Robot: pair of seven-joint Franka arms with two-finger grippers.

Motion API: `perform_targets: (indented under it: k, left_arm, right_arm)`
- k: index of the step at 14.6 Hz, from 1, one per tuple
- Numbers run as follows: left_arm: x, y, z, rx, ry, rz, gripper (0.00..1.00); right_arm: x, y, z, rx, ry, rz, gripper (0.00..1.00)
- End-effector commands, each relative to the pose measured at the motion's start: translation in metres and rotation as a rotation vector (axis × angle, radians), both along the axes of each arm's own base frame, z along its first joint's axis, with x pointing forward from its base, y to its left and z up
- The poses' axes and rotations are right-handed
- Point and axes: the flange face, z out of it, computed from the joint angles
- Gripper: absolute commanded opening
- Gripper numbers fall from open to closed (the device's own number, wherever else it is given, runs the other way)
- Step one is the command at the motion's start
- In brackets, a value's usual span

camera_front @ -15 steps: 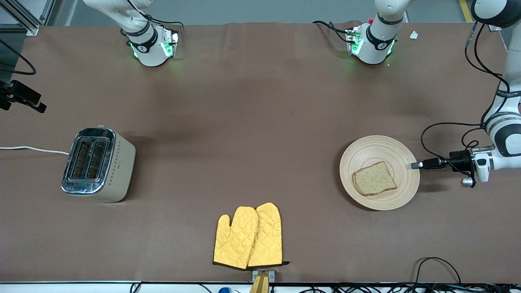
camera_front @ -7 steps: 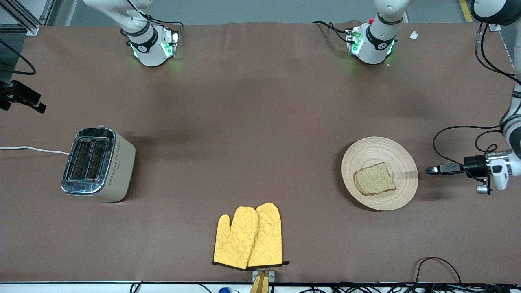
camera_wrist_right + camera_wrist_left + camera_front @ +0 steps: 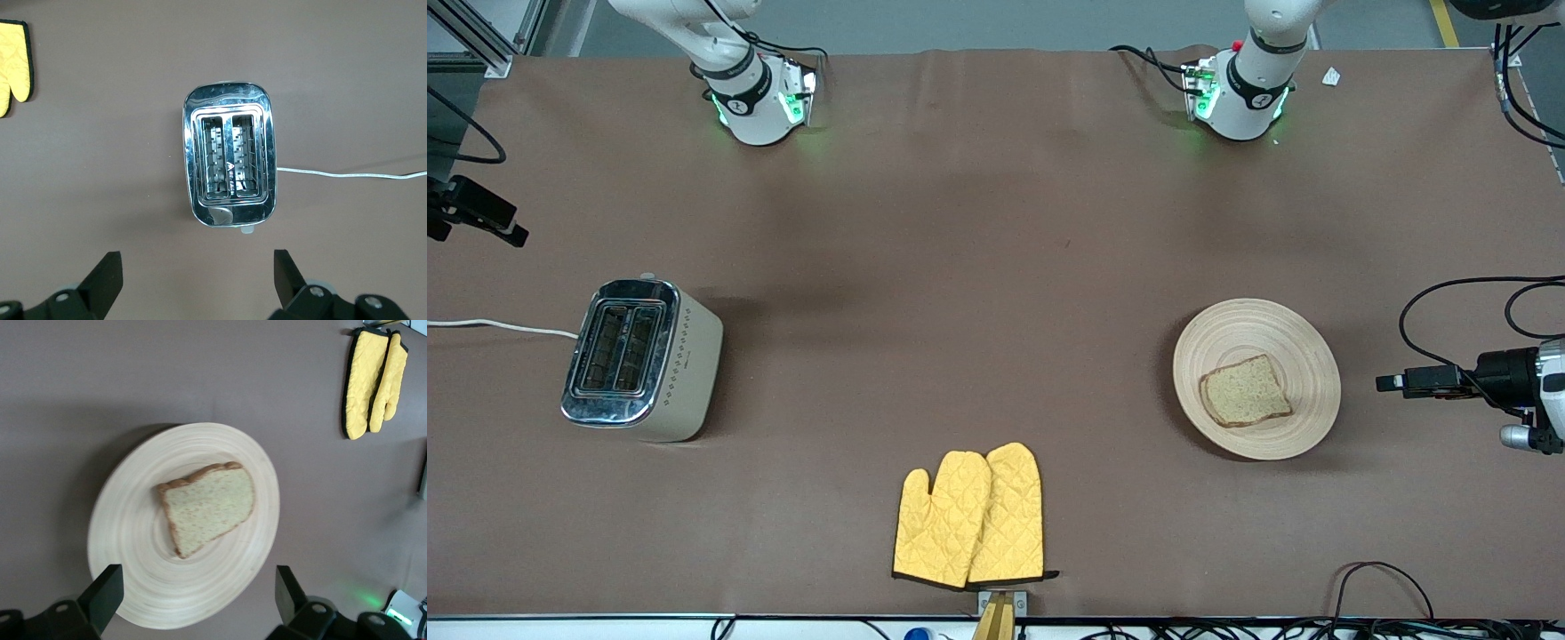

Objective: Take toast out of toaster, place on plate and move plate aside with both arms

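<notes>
The toast (image 3: 1245, 391) lies flat on the round pale wooden plate (image 3: 1303, 356), which rests on the table toward the left arm's end. My left gripper (image 3: 1389, 383) hovers well above the table, off to the side of the plate, clear of it, open and holding nothing. In the left wrist view the plate (image 3: 133, 520) and toast (image 3: 210, 507) lie ahead of the left gripper (image 3: 198, 597), whose jaws are spread wide. My right gripper (image 3: 197, 270) is at the left edge of the front view; its wrist view shows it open and empty, high over the table beside the toaster (image 3: 230, 163).
A chrome two-slot toaster (image 3: 640, 360) with a white cord (image 3: 498, 326) stands toward the right arm's end. Two yellow oven mitts (image 3: 971, 517) lie near the table edge closest to the front camera. Black cables (image 3: 1449, 293) hang by the left wrist.
The left gripper let go of the plate's rim, opened, and drew back toward the left arm's end of the table. The plate settled and shifted slightly. The right arm's side is unchanged.
</notes>
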Motion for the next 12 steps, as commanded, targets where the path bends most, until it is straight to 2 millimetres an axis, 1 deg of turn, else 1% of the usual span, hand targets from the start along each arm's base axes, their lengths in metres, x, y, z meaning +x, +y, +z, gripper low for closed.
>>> perform_targets:
  k: [1,5,7,8,9,10,11,12]
  left_arm:
    - [-0.009,-0.053,0.069,0.161,0.007,-0.009,1.00]
    - [-0.031,-0.114,0.127,0.311,-0.003,-0.097,1.00]
    - [-0.045,-0.154,0.159,0.381,-0.034,-0.147,1.00]
    - [-0.054,-0.183,0.175,0.449,-0.069,-0.193,1.00]
    - [-0.063,-0.194,0.185,0.526,-0.079,-0.214,1.00]
    - [-0.070,-0.202,0.197,0.564,-0.095,-0.221,1.00]
    - [-0.076,-0.198,0.204,0.597,-0.102,-0.210,1.00]
    - [-0.085,-0.197,0.217,0.619,-0.116,-0.198,1.00]
  right_arm:
    - [-0.004,-0.001,0.000,-0.015,-0.003,0.001,1.00]
    - [-0.004,-0.001,0.000,-0.015,-0.005,0.001,1.00]
    - [-0.004,-0.001,0.000,-0.015,-0.003,0.001,1.00]
    - [-0.004,-0.001,0.000,-0.015,-0.003,0.001,1.00]
    - [-0.004,-0.001,0.000,-0.015,-0.005,0.001,1.00]
    - [-0.004,-0.002,0.000,-0.015,-0.005,-0.001,1.00]
    - [-0.004,-0.001,0.000,-0.015,-0.005,0.001,1.00]
    - [-0.004,-0.001,0.000,-0.015,-0.003,0.001,1.00]
